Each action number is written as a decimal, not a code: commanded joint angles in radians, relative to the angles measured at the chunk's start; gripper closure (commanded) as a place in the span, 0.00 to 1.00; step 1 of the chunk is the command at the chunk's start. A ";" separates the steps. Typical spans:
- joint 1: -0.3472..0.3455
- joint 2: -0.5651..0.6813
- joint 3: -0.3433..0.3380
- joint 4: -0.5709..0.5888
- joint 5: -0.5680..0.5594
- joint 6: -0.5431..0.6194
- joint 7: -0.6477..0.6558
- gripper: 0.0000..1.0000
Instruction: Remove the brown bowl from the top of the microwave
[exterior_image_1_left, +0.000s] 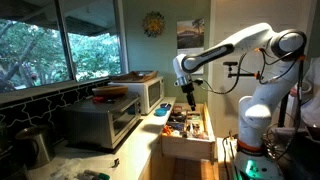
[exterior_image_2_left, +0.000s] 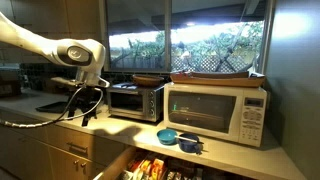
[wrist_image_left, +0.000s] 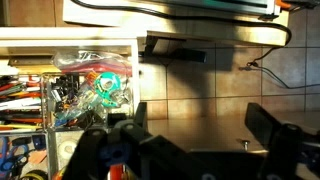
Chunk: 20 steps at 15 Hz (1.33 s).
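Observation:
The brown bowl (exterior_image_1_left: 134, 76) is wide and shallow and lies on top of the white microwave (exterior_image_1_left: 151, 93). Both also show in an exterior view, the bowl (exterior_image_2_left: 214, 75) on the microwave (exterior_image_2_left: 214, 111). My gripper (exterior_image_1_left: 189, 98) hangs open and empty in front of the counter, beside an open drawer, well away from the bowl. In an exterior view it (exterior_image_2_left: 87, 112) is left of both ovens. In the wrist view the two fingers (wrist_image_left: 203, 122) are spread wide over brown floor tiles. The bowl and the microwave are out of the wrist view.
A silver oven (exterior_image_1_left: 100, 120) with a reddish bowl (exterior_image_1_left: 109, 94) on top stands beside the microwave. Two small blue bowls (exterior_image_2_left: 178, 138) sit on the counter before the microwave. An open drawer (exterior_image_1_left: 187, 128) full of clutter juts out below; it also shows in the wrist view (wrist_image_left: 70, 95).

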 joint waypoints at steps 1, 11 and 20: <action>-0.004 0.001 0.004 0.001 0.002 -0.001 -0.002 0.00; -0.022 0.015 0.027 0.203 0.112 0.020 0.218 0.00; -0.052 0.036 0.081 0.494 0.171 0.098 0.485 0.00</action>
